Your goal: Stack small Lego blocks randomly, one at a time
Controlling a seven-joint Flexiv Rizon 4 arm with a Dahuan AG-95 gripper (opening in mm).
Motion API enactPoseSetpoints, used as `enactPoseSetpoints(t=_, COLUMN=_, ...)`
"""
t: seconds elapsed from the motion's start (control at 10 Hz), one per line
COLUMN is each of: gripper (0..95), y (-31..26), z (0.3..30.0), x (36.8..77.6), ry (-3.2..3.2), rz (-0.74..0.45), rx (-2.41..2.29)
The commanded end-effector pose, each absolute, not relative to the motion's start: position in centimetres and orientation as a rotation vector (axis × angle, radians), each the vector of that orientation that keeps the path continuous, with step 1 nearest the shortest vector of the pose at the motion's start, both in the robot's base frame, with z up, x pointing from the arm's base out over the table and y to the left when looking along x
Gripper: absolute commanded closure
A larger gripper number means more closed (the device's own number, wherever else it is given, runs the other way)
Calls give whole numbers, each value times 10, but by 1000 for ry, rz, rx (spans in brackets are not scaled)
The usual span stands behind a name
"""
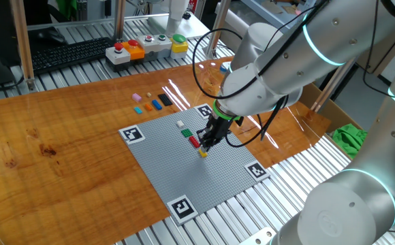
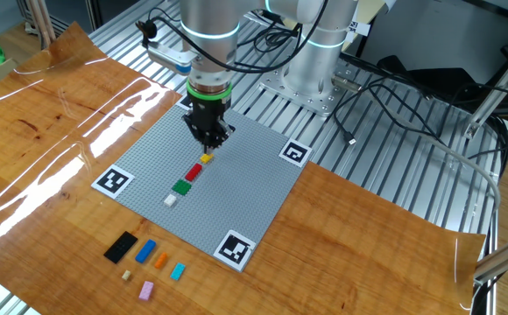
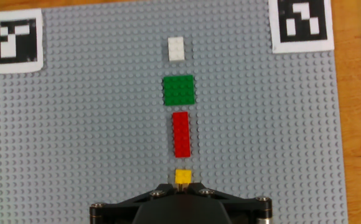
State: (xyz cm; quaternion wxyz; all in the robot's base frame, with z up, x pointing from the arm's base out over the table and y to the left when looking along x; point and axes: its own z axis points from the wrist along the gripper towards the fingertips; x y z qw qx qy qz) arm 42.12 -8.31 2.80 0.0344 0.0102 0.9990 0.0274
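Clearly, on the grey studded baseplate [image 3: 75, 124] four bricks lie in one line: white brick [image 3: 176, 48] farthest, green brick [image 3: 178, 89], red brick [image 3: 181, 134] with its long axis along the line, yellow brick [image 3: 182, 177] nearest, just beyond the closed, empty gripper [image 3: 182, 188].

One fixed view looks down across the gray baseplate [image 1: 184, 170] w/ the arm at right. Other fixed view faces it from opposite side. Hand view looks straight down, close; all share the baseplate.
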Motion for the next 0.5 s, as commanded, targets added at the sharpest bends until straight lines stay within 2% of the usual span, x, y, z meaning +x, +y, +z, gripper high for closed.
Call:
enactPoseSetpoints(t=0.1, gripper=950, y=-83, z=32, x=421, ry=3077, rz=85, rx=28)
enactPoseSetpoints(t=0.5, gripper=950, y=-83, z=30, x=421, ry=3079, rz=87, rx=23)
